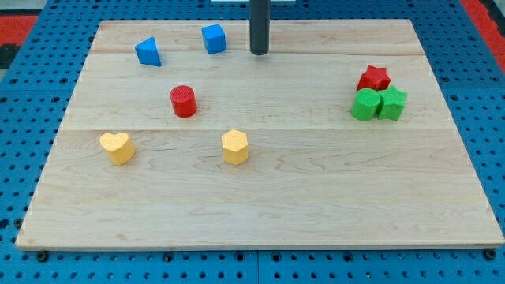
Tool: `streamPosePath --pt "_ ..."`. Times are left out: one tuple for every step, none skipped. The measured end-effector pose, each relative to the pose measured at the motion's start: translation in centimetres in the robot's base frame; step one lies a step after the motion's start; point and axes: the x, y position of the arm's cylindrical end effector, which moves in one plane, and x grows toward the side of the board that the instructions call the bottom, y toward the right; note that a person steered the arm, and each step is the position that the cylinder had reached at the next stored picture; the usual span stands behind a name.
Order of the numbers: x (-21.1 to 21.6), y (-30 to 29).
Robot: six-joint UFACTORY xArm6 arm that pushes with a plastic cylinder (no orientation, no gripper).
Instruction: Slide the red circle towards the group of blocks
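So my tip (259,52) is parked on the board (316,197) near the view's top edge, about at centre. It's just a plain rod, upright, coming straight down from the top of the view, nothing clamped or carried, not touching any block.

Closest to it is the blue cube (214,39), just to its left, then the blue triangle (147,52) further left. The red circle (183,101) sits below and left of my tip, well apart from it.

Further down is the yellow hexagon (235,147), nearly straight below, and the yellow heart (117,147) way off lower left.

The group's far to the right and a bit lower: red star (374,78), green circle (365,104), green star (391,103), all bunched up touching.

The board's light wood on a blue pegboard (24,118).
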Motion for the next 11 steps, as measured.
streamPosePath --pt "2.3 0.0" --pt "5.9 -2.2" --pt "10.6 -5.0" --pt "16.0 -7.8" --pt "14.6 -12.6" --pt "11.6 -12.7" --pt "11.4 -17.6" --pt "8.5 -13.7" --pt "7.5 -2.1" --pt "7.1 -0.3" --pt "4.5 -3.4"
